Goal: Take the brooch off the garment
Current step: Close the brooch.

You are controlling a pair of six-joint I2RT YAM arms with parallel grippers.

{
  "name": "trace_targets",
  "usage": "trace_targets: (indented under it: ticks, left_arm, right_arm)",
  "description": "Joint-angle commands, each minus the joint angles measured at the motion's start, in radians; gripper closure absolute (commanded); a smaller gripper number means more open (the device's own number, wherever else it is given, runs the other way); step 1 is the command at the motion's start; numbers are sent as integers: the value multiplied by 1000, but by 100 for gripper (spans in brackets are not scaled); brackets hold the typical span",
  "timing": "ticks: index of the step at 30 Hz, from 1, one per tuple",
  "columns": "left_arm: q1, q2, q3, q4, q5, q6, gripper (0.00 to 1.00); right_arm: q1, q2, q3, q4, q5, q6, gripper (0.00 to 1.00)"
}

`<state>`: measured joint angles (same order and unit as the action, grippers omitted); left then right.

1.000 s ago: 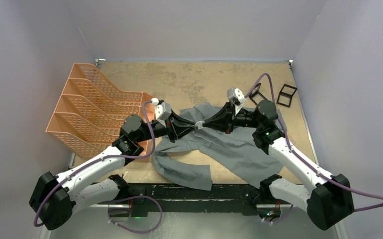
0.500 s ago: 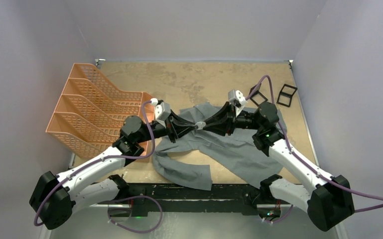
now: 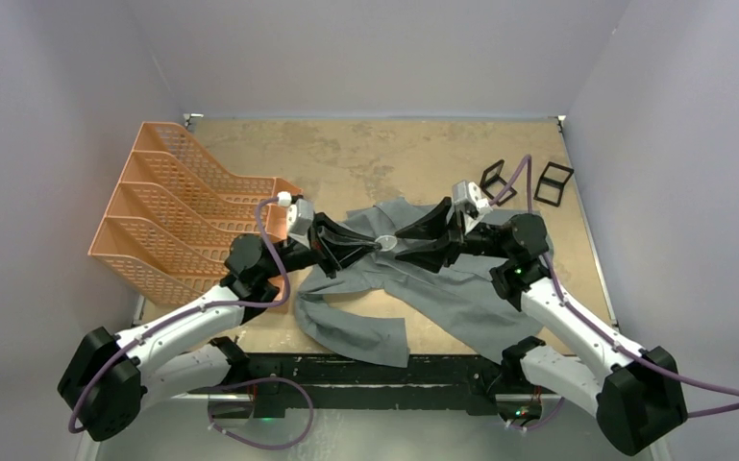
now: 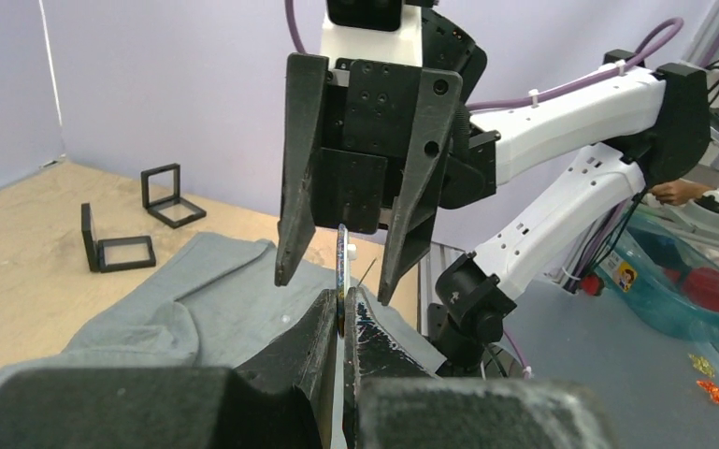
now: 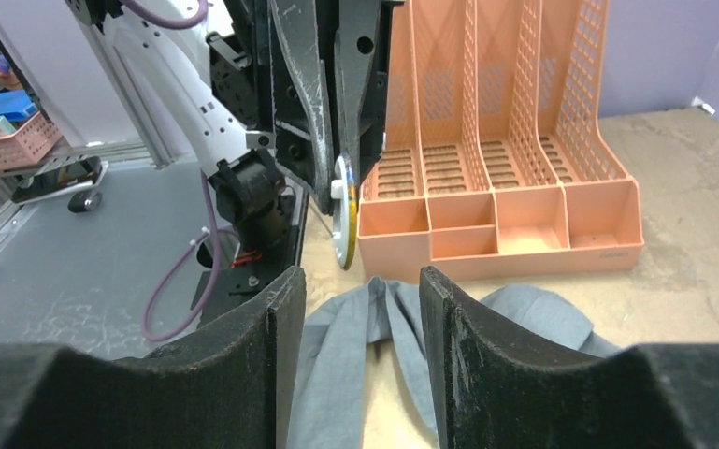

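Pinched the brooch in the left fingers above the grey shirt on the table, right fingers spread wide either side. Showed edge-on from the left wrist, pale-faced from the right, a mere speck overhead.

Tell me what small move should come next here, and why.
Probably ease the left gripper sideways, carrying the brooch off the shirt toward bare table. The left gripper is shut on the brooch, the right gripper stands open with neither finger touching it, and the brooch looks clear of the fabric below.
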<state>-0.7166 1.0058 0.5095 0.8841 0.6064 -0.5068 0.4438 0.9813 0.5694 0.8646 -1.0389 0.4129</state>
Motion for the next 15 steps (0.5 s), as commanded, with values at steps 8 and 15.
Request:
trace_targets:
  ticks: [8,15]
  left_arm:
    - [-6,48,13,135,97,-60,100]
    - [-7,54,14,178,123,-88,100]
  right_arm:
    - [1,25,0,272,-33,154,49]
    - [5,42,4,275,-64,153,51]
